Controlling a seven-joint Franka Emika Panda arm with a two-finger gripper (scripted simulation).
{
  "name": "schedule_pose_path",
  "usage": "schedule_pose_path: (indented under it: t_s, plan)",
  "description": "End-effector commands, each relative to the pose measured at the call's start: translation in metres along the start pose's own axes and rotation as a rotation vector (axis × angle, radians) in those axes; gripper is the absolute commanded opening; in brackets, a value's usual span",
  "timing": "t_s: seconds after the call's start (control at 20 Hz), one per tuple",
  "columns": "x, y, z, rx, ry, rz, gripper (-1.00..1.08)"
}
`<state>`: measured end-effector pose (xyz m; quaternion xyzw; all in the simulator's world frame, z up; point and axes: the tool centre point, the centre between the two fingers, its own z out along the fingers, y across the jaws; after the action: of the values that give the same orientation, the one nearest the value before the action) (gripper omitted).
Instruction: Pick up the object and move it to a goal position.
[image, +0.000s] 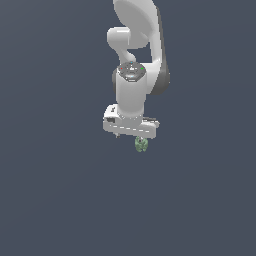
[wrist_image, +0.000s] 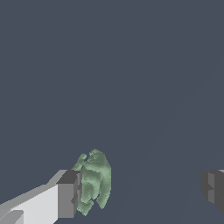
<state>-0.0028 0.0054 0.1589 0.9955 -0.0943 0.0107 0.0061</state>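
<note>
Now spread wide, gripper (wrist_image: 140, 192); pale-green blob (wrist_image: 94, 181) right against one finger (wrist_image: 68, 194), well apart from the other, at six o'clock below the gripper body.

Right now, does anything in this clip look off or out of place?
One oddity: in the wrist view the claw is wide open, yet the pale-green blob sits off-centre, against one finger and far from the other. Nothing looks spilled or damaged.
</note>
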Motion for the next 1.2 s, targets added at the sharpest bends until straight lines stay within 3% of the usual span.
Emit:
schedule_pose_path:
  t_s: [0.0,0.65,1.15]
  plan:
    - [-0.006,-0.007,0.006,0.002,-0.003,0.045,1.0]
    - [-0.041,-0.042,0.041,0.006,-0.018,0.31,1.0]
    - [-0.056,-0.053,0.054,0.005,-0.024,0.411,1.0]
